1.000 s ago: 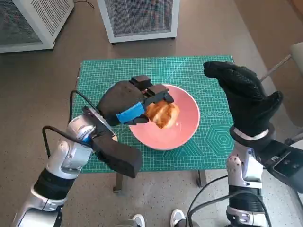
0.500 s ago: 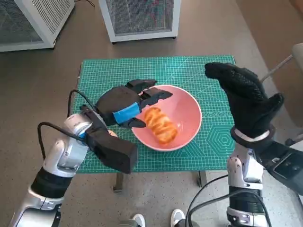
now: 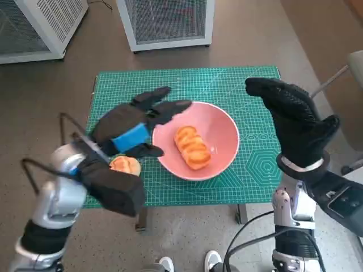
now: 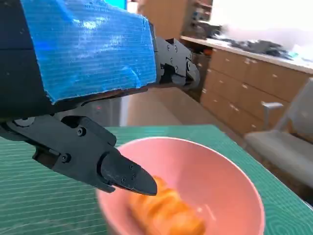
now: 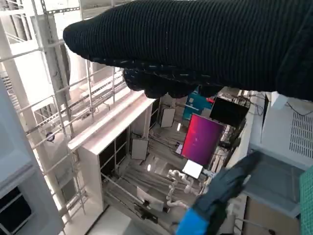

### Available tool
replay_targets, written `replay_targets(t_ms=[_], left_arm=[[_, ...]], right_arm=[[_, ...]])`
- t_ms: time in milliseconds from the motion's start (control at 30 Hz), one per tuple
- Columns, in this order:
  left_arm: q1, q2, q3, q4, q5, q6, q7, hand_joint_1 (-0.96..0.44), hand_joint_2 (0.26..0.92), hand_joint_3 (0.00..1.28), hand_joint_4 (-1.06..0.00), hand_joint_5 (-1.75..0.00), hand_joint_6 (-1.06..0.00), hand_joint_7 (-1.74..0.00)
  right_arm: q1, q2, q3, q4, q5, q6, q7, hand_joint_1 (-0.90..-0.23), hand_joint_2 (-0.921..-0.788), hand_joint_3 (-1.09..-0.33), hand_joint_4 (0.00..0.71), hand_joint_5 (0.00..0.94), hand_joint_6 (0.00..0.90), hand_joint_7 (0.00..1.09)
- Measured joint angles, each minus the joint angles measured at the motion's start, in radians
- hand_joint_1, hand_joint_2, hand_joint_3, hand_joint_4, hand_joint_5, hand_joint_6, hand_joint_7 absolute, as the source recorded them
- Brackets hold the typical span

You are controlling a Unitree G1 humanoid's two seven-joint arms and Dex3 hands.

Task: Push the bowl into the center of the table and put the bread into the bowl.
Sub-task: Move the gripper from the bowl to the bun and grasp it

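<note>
One piece of bread [image 3: 191,147] lies inside the pink bowl [image 3: 224,127] near the middle of the green worktop [image 3: 227,85], while the left hand [image 3: 136,122] is released with fingers spread just beside the bowl, and the right hand [image 3: 295,116] hangs released above the worktop's edge.

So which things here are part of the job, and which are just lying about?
Part of the job:
- pink bowl
- bread, lying in the bowl
- second bread piece on the green mat
- left hand, holding nothing

Lying about:
- white cabinets behind the table
</note>
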Motion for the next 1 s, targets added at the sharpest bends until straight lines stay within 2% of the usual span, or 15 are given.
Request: replay_targets(t_ms=[267,500,1000], left_arm=[[0.061,0.083,0.117,-0.173,-0.043,0.138,-0.094,-0.21,0.771,0.00,-0.14,-0.01,-0.26,-0.13],[0.161,0.142,0.190,-0.242,-0.085,0.216,-0.157,-0.18,0.751,0.00,-0.14,0.00,-0.27,-0.08],[0.310,0.190,0.217,-0.271,-0.130,0.277,-0.215,-0.16,0.755,0.00,-0.13,0.00,-0.28,-0.03]], right_arm=[[0.001,-0.001,0.000,-0.004,0.000,0.004,0.000,-0.395,-0.921,-0.465,0.585,0.020,0.156,0.67],[0.001,-0.001,0.000,-0.003,0.001,0.010,0.000,-0.392,-0.921,-0.465,0.591,0.021,0.155,0.67],[0.001,-0.001,0.003,-0.010,0.003,0.037,0.000,-0.398,-0.921,-0.466,0.608,0.026,0.154,0.66]])
